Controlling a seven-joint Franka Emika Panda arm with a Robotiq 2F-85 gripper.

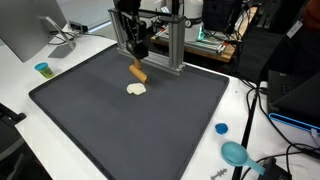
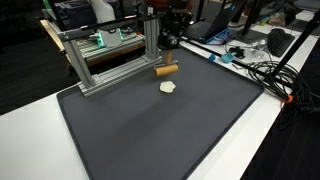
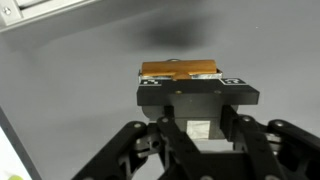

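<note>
My gripper (image 3: 190, 86) is shut on a short brown wooden roller (image 3: 180, 70), which lies crosswise at the fingertips. In both exterior views the roller (image 1: 138, 71) (image 2: 166, 70) hangs just under the gripper (image 1: 138, 58), slightly above the dark grey mat (image 1: 150, 125) (image 2: 170, 130) near its far edge. A small cream, roundish piece (image 1: 136, 89) (image 2: 169, 87) lies on the mat close in front of the roller. In the wrist view the roller's blurred shadow falls on the mat (image 3: 80, 60) beyond it.
An aluminium frame (image 1: 165, 45) (image 2: 110, 55) stands at the mat's far edge, right behind the gripper. A blue cup (image 1: 42, 69), a blue cap (image 1: 221, 128) and a teal object (image 1: 236, 153) sit on the white table. Cables and equipment (image 2: 265, 60) crowd one side.
</note>
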